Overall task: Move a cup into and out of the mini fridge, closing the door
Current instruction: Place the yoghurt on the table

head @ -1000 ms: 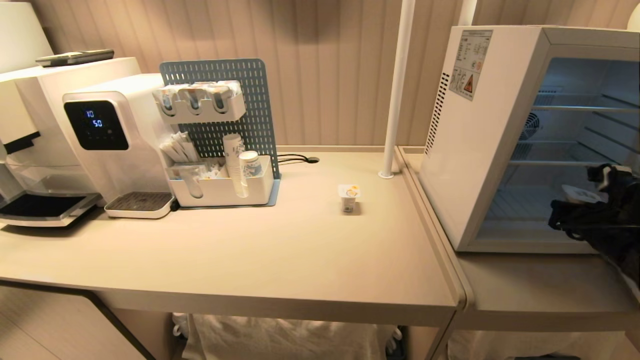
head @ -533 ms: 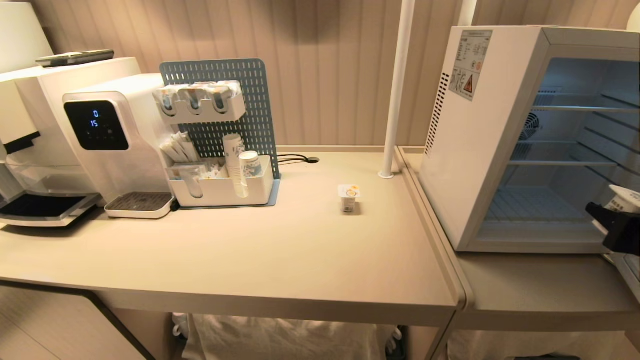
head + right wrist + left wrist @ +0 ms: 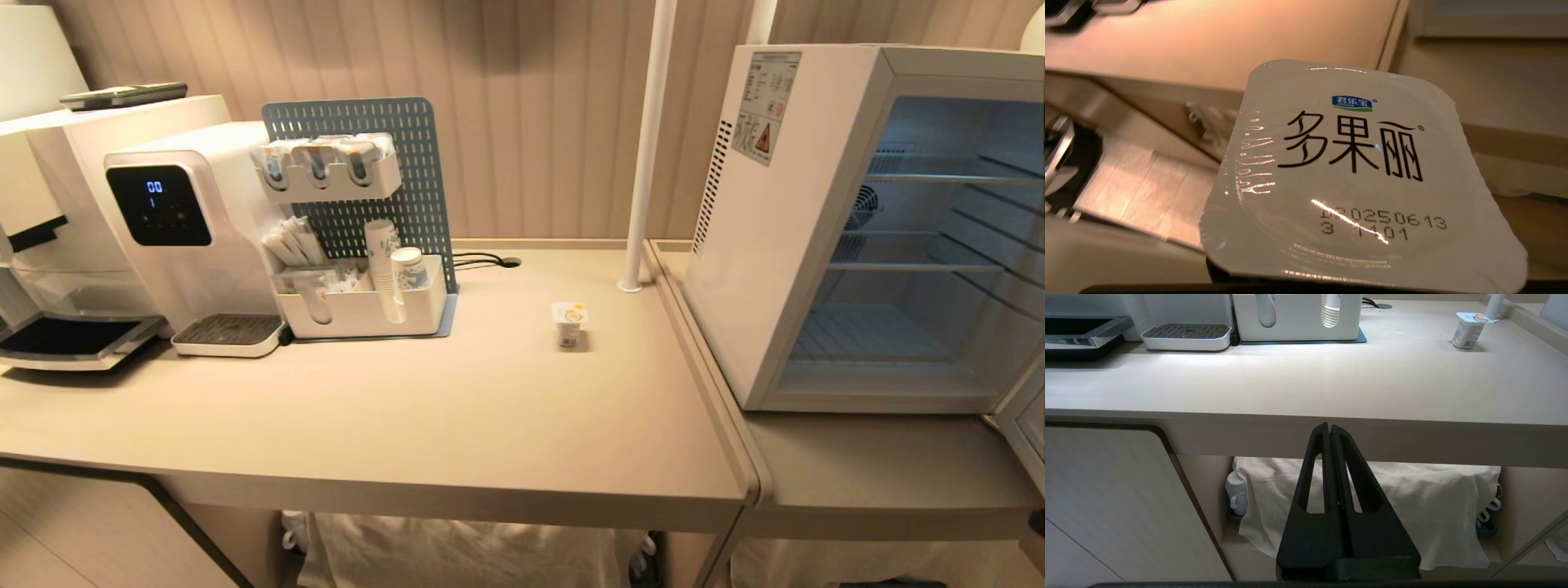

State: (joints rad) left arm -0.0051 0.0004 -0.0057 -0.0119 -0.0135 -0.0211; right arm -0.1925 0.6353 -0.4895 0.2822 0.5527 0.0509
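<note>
The mini fridge [image 3: 775, 245] stands at the right on the lower counter, its inside lit and its wire shelves bare. Its door [image 3: 1022, 418] is swung open, with only a pale frame corner showing at the head view's right edge. A white foil-lidded cup [image 3: 1355, 179] fills the right wrist view, held in the air off the counter's front; my right gripper is shut on it, its fingers hidden under the lid. A second cup [image 3: 569, 322] [image 3: 1468, 330] stands on the table left of the fridge. My left gripper [image 3: 1328, 428] is shut and parked below the table's front edge.
Two white coffee machines [image 3: 175, 229] and a pegboard organiser [image 3: 363, 245] with paper cups stand at the back left. A white pole [image 3: 645, 163] rises beside the fridge. A raised seam [image 3: 710, 384] divides the two counters. White cloth [image 3: 1412, 498] hangs under the table.
My right gripper has drawn back out of the fridge with the cup and left the head view at the right. The fridge's bottom shelf now stands bare. The left arm has not moved.
</note>
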